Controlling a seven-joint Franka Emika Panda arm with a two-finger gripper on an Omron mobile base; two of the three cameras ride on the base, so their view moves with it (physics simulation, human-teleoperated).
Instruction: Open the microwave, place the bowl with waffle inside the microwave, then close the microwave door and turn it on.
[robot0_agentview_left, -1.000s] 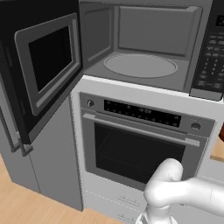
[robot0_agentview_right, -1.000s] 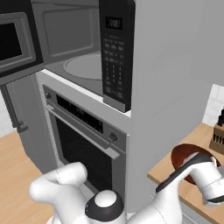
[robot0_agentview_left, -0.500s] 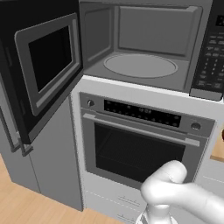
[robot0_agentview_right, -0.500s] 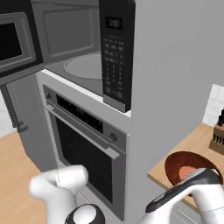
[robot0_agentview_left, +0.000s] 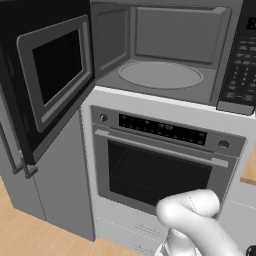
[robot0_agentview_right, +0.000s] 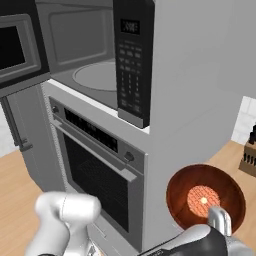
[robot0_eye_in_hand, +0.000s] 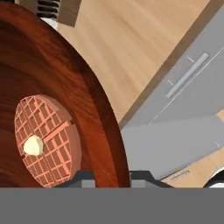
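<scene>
One glossy round bowl (robot0_agentview_right: 205, 196), gridded waffle (robot0_eye_in_hand: 47, 141)

wooden counter (robot0_agentview_right: 235, 155), knife block (robot0_agentview_right: 248, 155) on it

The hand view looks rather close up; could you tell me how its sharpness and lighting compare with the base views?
Hand view: the bowl looms large and glossy, cut off by the frame, the waffle crisp. Left base view: flat, even light, the microwave cavity softly shaded. Right base view: sharp, no glare on the keypad.
</scene>
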